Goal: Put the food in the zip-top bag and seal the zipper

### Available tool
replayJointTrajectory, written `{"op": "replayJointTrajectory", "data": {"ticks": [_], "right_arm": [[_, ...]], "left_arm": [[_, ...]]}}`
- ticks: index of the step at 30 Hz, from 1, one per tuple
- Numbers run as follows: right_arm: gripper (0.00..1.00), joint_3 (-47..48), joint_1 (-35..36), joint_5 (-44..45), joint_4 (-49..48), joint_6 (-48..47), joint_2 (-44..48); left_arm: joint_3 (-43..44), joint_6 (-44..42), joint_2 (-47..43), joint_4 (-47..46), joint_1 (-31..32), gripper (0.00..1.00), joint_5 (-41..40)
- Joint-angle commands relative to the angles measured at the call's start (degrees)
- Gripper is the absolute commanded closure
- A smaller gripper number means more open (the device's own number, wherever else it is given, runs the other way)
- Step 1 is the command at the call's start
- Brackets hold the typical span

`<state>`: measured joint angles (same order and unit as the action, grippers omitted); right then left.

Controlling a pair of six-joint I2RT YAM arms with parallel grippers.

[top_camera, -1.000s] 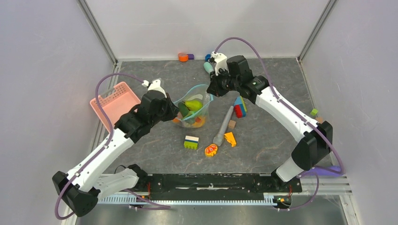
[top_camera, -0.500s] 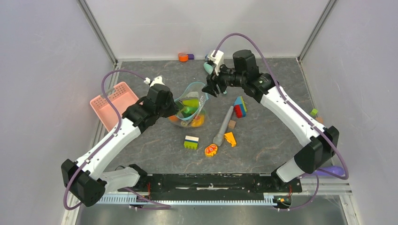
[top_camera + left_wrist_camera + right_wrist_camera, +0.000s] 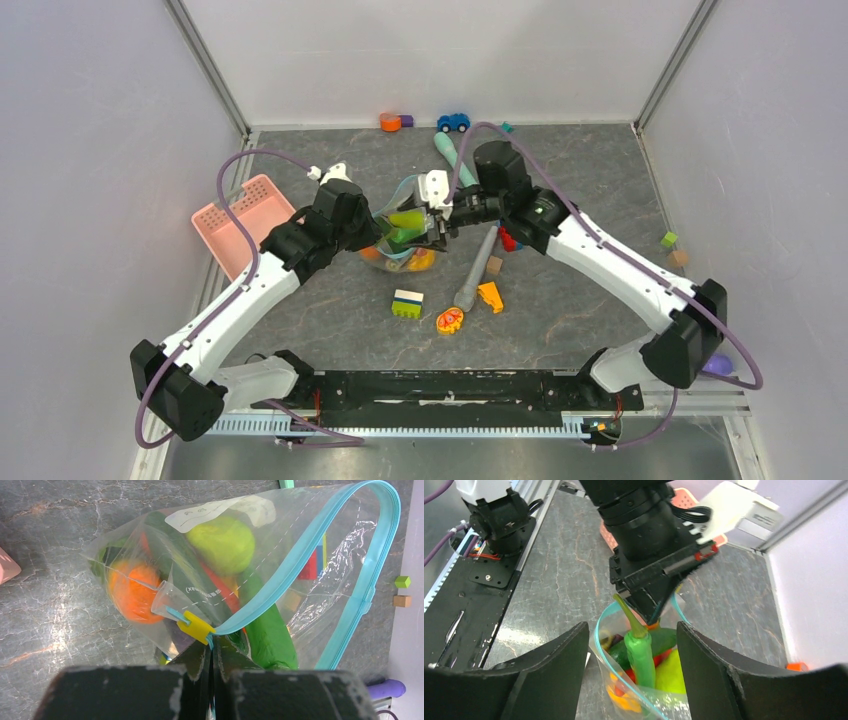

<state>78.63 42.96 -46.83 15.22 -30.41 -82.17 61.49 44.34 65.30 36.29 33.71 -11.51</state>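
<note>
Your left gripper (image 3: pixel 212 655) is pinching the zipper (image 3: pixel 295 562) end of the zip-top bag (image 3: pixel 215 517), propping its mouth open. Your right gripper (image 3: pixel 631 630) is hovering wide open over the protruding green chili pepper (image 3: pixel 642 657).

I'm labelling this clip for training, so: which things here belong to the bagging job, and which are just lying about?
Job: zip-top bag, its teal zipper, toy food inside (orange, green chilli), left end effector pinching the bag's corner, right end effector open above its mouth.
Lying about: pink basket, blue toy car, building blocks, orange-red oval toy, grey stick.
</note>
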Motion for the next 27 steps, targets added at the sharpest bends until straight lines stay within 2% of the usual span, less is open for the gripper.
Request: {"op": "replayJointTrajectory", "data": {"ticks": [1,9,17,24,27], "right_arm": [[0.33,3.15,1.37,-1.42,-1.34,-2.77,-4.59],[0.39,5.46,1.60,-0.04,0.19,-3.02,-10.69],[0.66,7.36,1.60,-0.16,0.39,0.32,-14.17],[0.97,5.92,1.59,-1.80,1.35,0.13,-14.47],[1.00,5.77,1.56,-2.46,2.17,-0.16,-14.09]], "left_arm": [[0.48,1.15,-1.52,-2.15,-0.23,0.98,1.12],[-0.57,-0.38,-2.53,-3.92,-0.23,0.98,2.90],[-1.09,-1.01,-3.01,-3.85,-0.23,0.98,3.04],[-0.82,-1.26,-3.67,-4.04,-0.23,0.98,2.17],[-0.50,-1.49,-3.37,-3.99,-0.27,0.98,2.02]]}}
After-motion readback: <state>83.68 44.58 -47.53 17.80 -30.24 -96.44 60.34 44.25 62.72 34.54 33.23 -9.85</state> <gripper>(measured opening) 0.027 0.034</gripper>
